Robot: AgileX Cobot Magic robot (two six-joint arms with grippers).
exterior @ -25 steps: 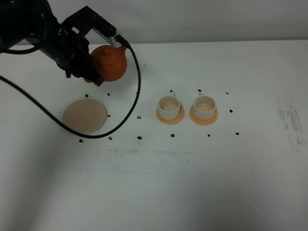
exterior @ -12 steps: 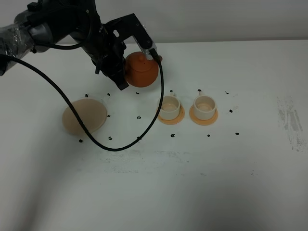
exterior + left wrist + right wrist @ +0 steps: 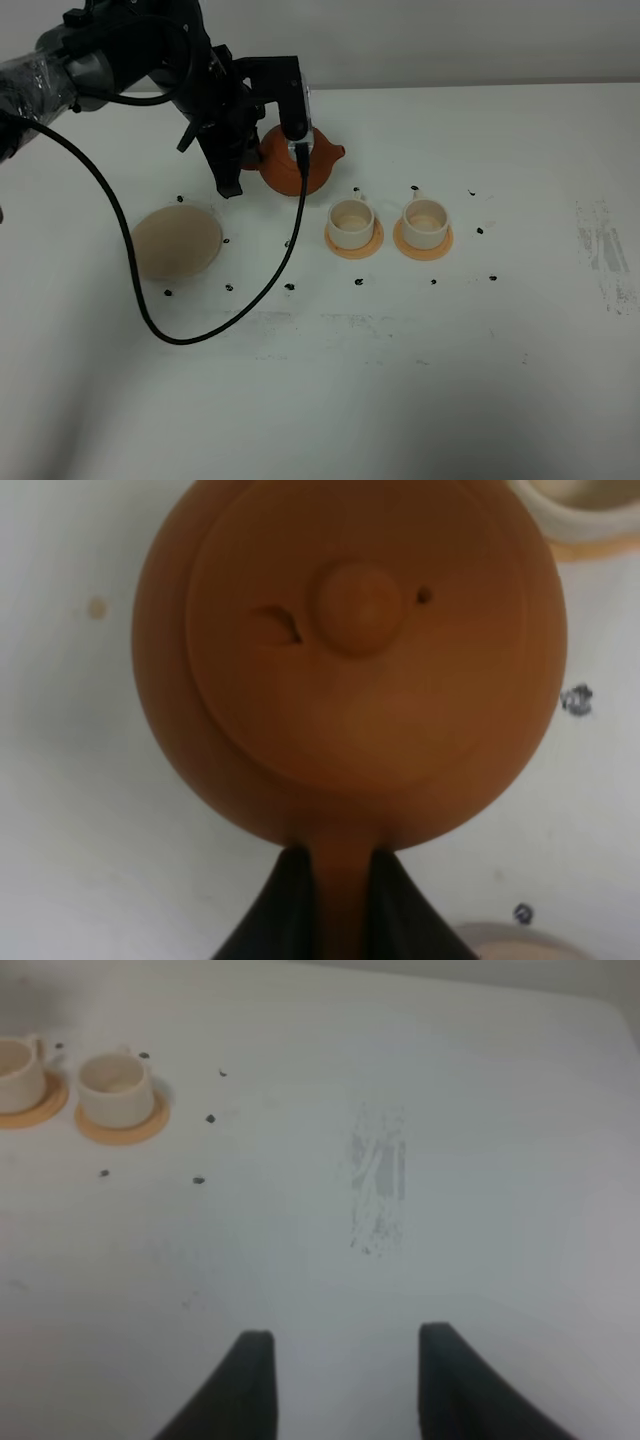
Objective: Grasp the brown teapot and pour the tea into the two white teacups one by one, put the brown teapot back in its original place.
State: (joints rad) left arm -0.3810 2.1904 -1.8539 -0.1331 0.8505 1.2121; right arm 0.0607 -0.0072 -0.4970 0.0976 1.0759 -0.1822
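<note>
My left gripper [image 3: 262, 165] is shut on the handle of the brown teapot [image 3: 300, 165] and holds it in the air just left of and behind the left white teacup [image 3: 351, 222]. The teapot's spout points right toward that cup. In the left wrist view the teapot [image 3: 350, 650] fills the frame from above, with its handle between my fingers [image 3: 290, 900]. The right white teacup [image 3: 426, 221] stands beside the left one, each on an orange coaster. The beige saucer [image 3: 177, 241] lies empty at the left. My right gripper [image 3: 340, 1380] is open over bare table. No tea shows.
A black cable [image 3: 230, 300] loops from the left arm across the table between the saucer and the cups. Small black marks dot the white table [image 3: 400, 380]. A grey smudge [image 3: 600, 245] lies at the right. The cups also show in the right wrist view [image 3: 115, 1088].
My left gripper has carried the teapot to the right and lower, from above the saucer's far side to just beside the left cup. The cable has swung along.
</note>
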